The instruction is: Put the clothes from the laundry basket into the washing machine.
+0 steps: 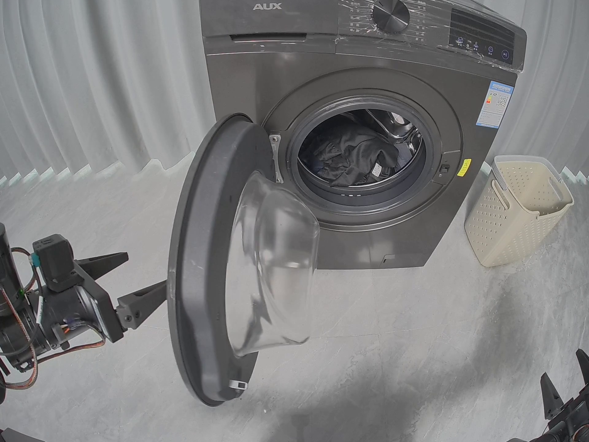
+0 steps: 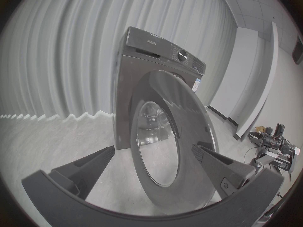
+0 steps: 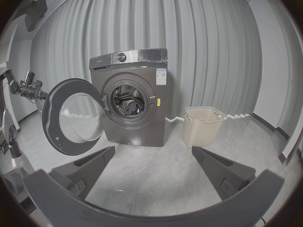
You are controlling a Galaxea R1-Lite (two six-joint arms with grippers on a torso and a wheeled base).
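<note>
Washing machine (image 1: 368, 50): dark grey front-loader standing on a pale, marbled floor (image 1: 429, 339) before a white pleated curtain (image 1: 92, 62). It has a round dial at top centre, clear film over the control panel, and a label on its upper right front.

Door (image 1: 196, 265): round, grey-rimmed, with a bulging clear window. It is swung wide open on the robot's left side of the machine, leaving the drum mouth uncovered.

Laundry basket (image 1: 491, 222): cream plastic with perforated walls and a cut-out handle. It stands upright on the floor just beside the machine on the robot's right, with its inner walls in view.

Clothes (image 1: 350, 155): dark, crumpled fabric heaped inside the drum, lying low against the front of the opening.

Left gripper (image 1: 146, 271): fingers spread open and holding nothing, at the outer edge of the door; contact with the rim cannot be judged.

Right gripper (image 3: 152, 148): fingers spread wide and unloaded, facing the machine and well apart from the basket.
</note>
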